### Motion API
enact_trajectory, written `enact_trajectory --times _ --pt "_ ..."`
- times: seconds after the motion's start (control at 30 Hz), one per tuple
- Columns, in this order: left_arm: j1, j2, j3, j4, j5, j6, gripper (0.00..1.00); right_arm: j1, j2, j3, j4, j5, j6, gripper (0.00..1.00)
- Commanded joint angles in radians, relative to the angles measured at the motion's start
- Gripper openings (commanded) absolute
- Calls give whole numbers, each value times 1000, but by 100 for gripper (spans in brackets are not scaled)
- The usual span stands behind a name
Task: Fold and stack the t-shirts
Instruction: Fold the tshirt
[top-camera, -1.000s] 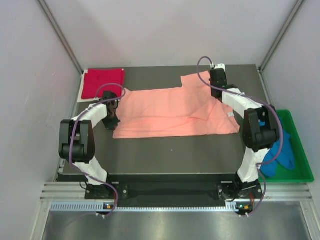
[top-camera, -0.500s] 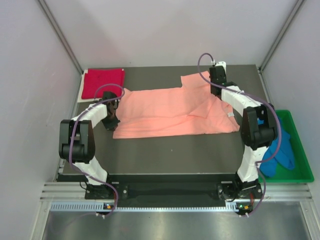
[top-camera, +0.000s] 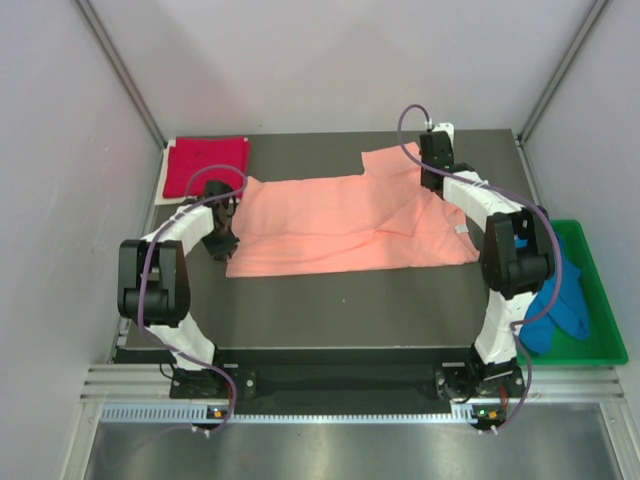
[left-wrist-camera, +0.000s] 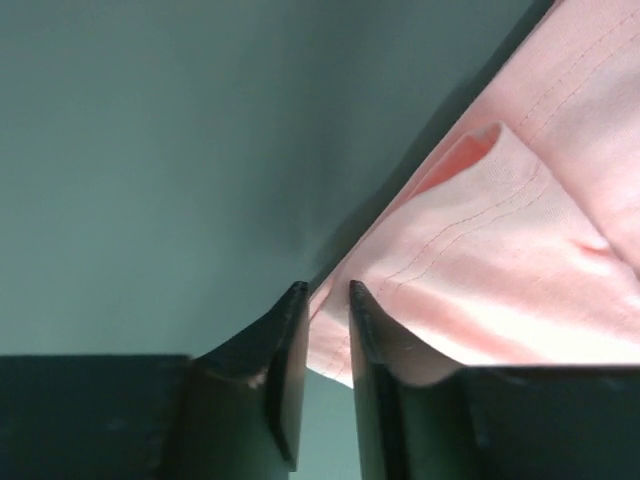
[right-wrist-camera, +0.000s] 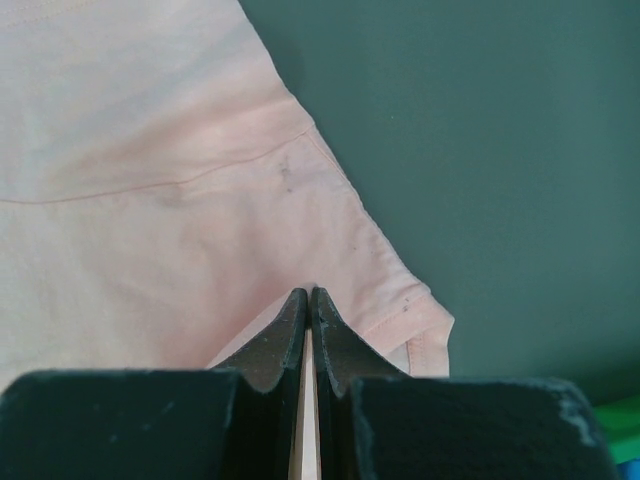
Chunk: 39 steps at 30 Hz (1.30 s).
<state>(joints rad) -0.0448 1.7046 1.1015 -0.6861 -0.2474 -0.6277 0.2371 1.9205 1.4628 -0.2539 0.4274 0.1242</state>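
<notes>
Left gripper (left-wrist-camera: 326, 288) low, jaws slightly parted; right gripper (right-wrist-camera: 309, 292) far forward, jaws pinched shut.

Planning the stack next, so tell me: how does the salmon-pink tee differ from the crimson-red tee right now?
The salmon-pink tee lies spread wide and wrinkled across the middle of the table; the crimson-red tee is a compact, neat square in the far left corner. The left gripper and right gripper are both at the salmon-pink tee's edges; neither is at the crimson-red tee. Both tees are plain and lie flat on the table.
</notes>
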Motion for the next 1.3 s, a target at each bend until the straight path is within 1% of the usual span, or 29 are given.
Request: enact_trajectory --times 0.0,0.1,0.13,0.17,0.2,0.3,0.43,0.57,0.7,0.83,0.87,0.93,1.0,1.27 --pt "5 -31 60 -30 -23 11 30 -7 -9 41 53 -10 0 0" --pt "5 -74 101 -4 8 66 34 -7 -21 4 71 -18 -6 0" --pt "6 -76 119 11 34 83 35 -5 -21 5 70 -18 -5 0" --pt "5 -72 127 49 95 126 36 -5 -20 5 67 -24 -6 0" --pt "6 -66 132 66 126 147 37 -5 -20 5 67 -24 -5 0" --pt "6 -7 170 74 155 189 38 -5 -18 5 67 -29 -8 0" --pt "11 46 182 91 186 224 36 -7 -15 7 64 -30 -15 0" --pt "13 85 198 102 154 221 36 -7 -6 14 62 -30 -23 0" --pt "13 160 207 109 108 212 33 -7 11 45 53 -27 -23 0" --pt "13 268 259 34 7 178 25 -8 6 54 31 5 -44 0" --pt "14 291 265 28 -7 171 20 -9 0 39 36 13 -58 0" --pt "19 308 268 7 -45 133 15 -21 -15 30 38 22 -58 0" --pt "26 316 259 5 -52 114 11 -28 -15 31 33 30 -57 0" --pt "34 300 224 25 -73 51 8 -42 2 56 15 39 -43 0"
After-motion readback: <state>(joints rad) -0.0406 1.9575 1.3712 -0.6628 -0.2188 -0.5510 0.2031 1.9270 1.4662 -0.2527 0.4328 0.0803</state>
